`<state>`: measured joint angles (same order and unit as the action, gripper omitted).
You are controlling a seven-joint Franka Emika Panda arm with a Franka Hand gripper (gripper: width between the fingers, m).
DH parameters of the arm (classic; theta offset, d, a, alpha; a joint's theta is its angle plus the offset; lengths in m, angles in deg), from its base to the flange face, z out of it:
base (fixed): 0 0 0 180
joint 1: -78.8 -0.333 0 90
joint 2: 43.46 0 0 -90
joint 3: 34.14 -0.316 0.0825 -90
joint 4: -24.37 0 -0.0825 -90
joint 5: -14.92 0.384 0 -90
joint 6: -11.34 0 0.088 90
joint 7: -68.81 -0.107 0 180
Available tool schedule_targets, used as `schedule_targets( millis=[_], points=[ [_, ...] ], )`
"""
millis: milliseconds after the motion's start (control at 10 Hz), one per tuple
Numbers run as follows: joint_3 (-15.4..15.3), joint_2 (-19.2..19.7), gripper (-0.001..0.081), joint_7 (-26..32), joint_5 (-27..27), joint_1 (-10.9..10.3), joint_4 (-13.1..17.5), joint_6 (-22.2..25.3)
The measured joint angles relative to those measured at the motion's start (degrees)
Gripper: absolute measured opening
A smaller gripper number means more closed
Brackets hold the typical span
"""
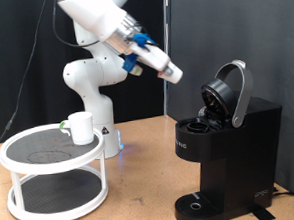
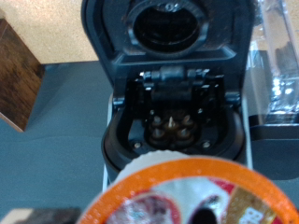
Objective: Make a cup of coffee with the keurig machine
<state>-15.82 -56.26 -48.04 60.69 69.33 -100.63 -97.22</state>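
The keurig machine [image 1: 240,149] stands at the exterior view's right with its rounded lid [image 1: 232,88] swung up, so the pod chamber [image 2: 176,126] is open and shows empty. My gripper [image 1: 169,73] hangs in the air to the left of and above the open lid, shut on a small pod with an orange-red top [image 2: 182,201] that fills the near edge of the wrist view. The pod is above and short of the chamber, not touching the machine. The cup [image 1: 81,127], a small white mug, stands on a round white stand at the left.
The two-tier round white stand [image 1: 50,161] with dark mesh shelves sits at the exterior view's left on the wooden table. The machine's round drip base [image 1: 198,205] holds nothing. A clear water tank [image 2: 276,70] sits on the machine's side. A black curtain hangs behind.
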Motion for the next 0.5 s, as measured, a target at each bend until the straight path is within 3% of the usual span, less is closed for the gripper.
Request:
schedule_targets(
  millis=[200,500],
  points=[
    [-1.78,1.24,0.0389,-0.38,0.20,-0.87,1.14,-0.29],
    [-2.05,1.02,0.0389,-0.26,0.20,-0.98,1.39,2.35]
  ],
)
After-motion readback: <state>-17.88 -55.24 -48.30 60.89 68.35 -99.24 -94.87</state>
